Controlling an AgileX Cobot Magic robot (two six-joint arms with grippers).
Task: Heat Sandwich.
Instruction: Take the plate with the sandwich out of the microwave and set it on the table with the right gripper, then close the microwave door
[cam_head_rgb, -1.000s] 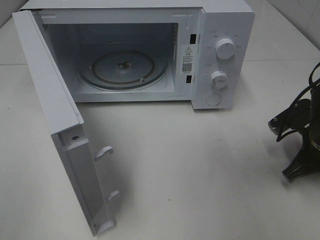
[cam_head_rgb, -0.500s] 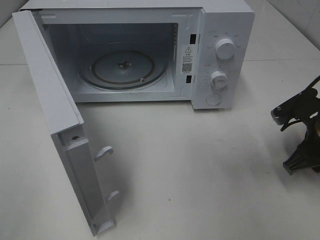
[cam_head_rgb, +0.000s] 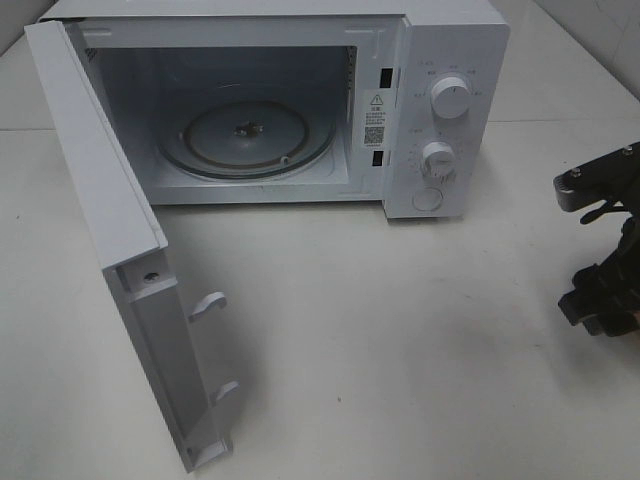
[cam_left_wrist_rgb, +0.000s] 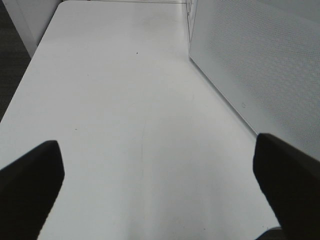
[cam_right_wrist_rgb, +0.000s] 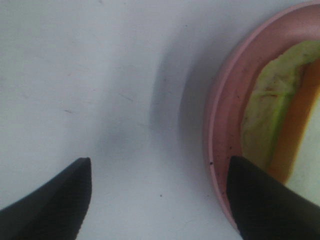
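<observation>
right gripper (cam_right_wrist_rgb: 157, 200): jaws apart, nothing between them, hanging over the bare white bench (cam_right_wrist_rgb: 90, 75); in the exterior high view it sits at the bench's right edge (cam_head_rgb: 603, 245)
pink plate (cam_right_wrist_rgb: 220, 125): just beside the right gripper, its rim running under one dark fingertip (cam_right_wrist_rgb: 260, 200)
sandwich (cam_right_wrist_rgb: 272, 115): on the pink plate, off to the side of the right gripper; only a pale green layer and a tan-orange edge show, the rest is cut off by the picture's border
left gripper (cam_left_wrist_rgb: 157, 187): wide open, holding nothing, over empty bench surface
microwave door (cam_left_wrist_rgb: 260, 65): beside the left gripper, its dotted white panel standing along one side of the wrist view; swung fully open in the exterior high view (cam_head_rgb: 120, 260)
microwave (cam_head_rgb: 440, 110): well apart from the right gripper, across the bench, cavity open
glass turntable (cam_head_rgb: 250, 140): inside the cavity, with nothing on it
</observation>
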